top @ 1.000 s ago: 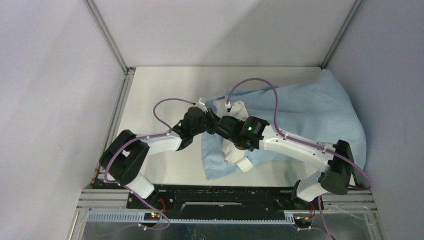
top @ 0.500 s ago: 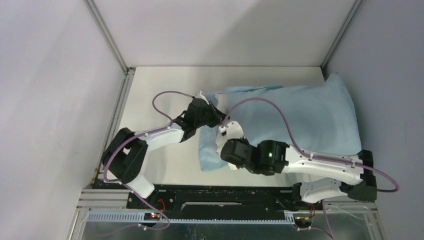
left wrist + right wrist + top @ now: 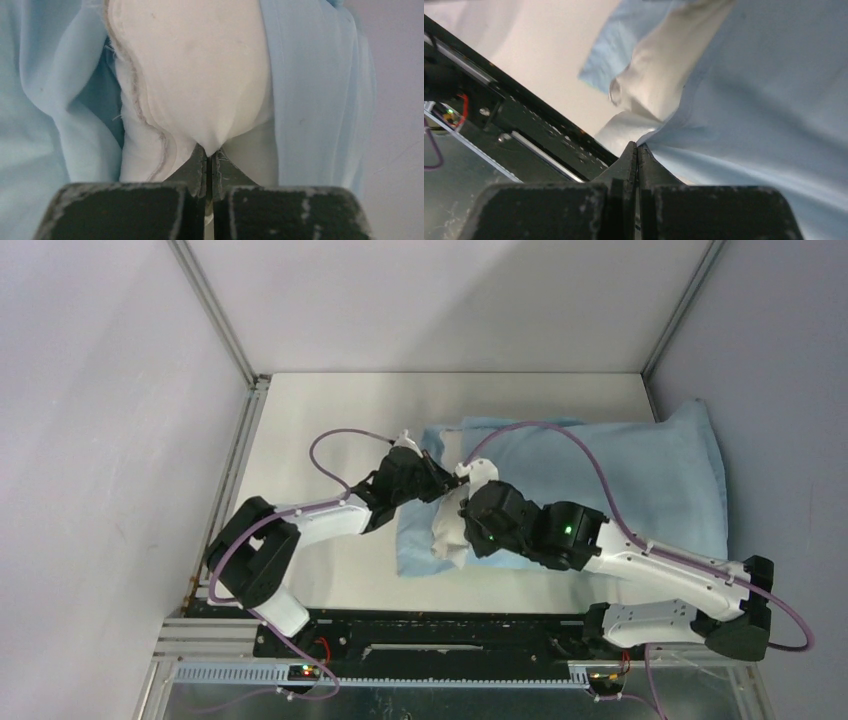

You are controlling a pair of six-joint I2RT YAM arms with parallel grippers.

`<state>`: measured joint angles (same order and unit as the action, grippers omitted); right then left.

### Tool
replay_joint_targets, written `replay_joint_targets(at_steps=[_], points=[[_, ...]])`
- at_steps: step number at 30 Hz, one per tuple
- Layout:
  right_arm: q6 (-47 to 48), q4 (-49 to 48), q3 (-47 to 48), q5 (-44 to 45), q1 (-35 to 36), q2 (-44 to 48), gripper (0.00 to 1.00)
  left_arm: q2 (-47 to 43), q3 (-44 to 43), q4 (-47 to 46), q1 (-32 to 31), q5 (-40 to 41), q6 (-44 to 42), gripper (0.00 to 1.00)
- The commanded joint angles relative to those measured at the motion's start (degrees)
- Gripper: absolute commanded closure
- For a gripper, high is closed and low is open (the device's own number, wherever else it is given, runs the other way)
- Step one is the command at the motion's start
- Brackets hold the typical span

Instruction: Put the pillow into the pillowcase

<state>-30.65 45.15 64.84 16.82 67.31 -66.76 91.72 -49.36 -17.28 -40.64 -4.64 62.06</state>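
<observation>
The light blue pillowcase point(image 3: 620, 480) lies at the right of the table with most of the cream pillow inside it. A cream end of the pillow point(image 3: 448, 538) sticks out of its left opening. My left gripper point(image 3: 432, 478) is shut on a pinch of the pillow's cream fabric point(image 3: 200, 75), with blue pillowcase cloth point(image 3: 310, 90) on both sides. My right gripper point(image 3: 468, 532) is shut on the pillowcase's edge point(image 3: 764, 100), held well above the table, with the pillow end point(image 3: 659, 75) beside it.
The black base rail point(image 3: 524, 130) runs along the near table edge, just below the right gripper. Grey walls close in the table on the left, back and right. The pillowcase's far right corner point(image 3: 700, 415) touches the right wall. Purple cables loop above both wrists.
My right arm pulled back toward the near edge, then moved up and left again, keeping its hold on the pillowcase. Less cream pillow shows than a second ago. The left gripper barely shifted.
</observation>
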Motion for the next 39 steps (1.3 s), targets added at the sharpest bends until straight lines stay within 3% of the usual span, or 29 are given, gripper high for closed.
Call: replay_joint_targets(at_steps=[1, 4, 7, 14, 21, 31, 37, 39], points=[[3.95, -3.27, 8.73, -2.03, -0.61, -3.16, 1.00, -3.38, 4.57, -4.86, -1.10, -1.05, 0.46, 0.99], [4.63, -1.93, 11.75, -1.22, -0.88, -4.88, 0.95, -5.99, 5.93, -3.66, -1.08, -0.93, -0.44, 0.91], [5.15, -0.53, 14.42, -0.46, -0.94, -4.93, 0.80, -8.96, 6.13, -0.61, -0.84, 0.38, -2.51, 0.82], [6.04, 5.37, 22.32, 4.88, -3.34, -5.90, 0.35, -14.94, 7.50, 5.46, 1.79, 0.79, -4.65, 0.72], [6.04, 8.80, 26.93, 8.76, -13.18, -13.51, 0.12, -20.48, 12.80, 7.76, 8.97, -0.24, -4.71, 0.54], [7.58, 12.42, 39.06, 17.99, -12.83, -36.34, 0.01, -24.36, 17.40, 7.70, 15.98, -4.13, -4.97, 0.47], [5.38, 11.52, 34.79, 19.32, -13.93, -44.80, 0.00, -25.28, 18.64, 7.94, 17.91, -5.49, -5.34, 0.44], [5.93, 9.57, 32.19, 18.39, -15.25, -45.28, 0.09, -25.35, 18.57, 8.04, 18.18, -5.51, -5.60, 0.42]])
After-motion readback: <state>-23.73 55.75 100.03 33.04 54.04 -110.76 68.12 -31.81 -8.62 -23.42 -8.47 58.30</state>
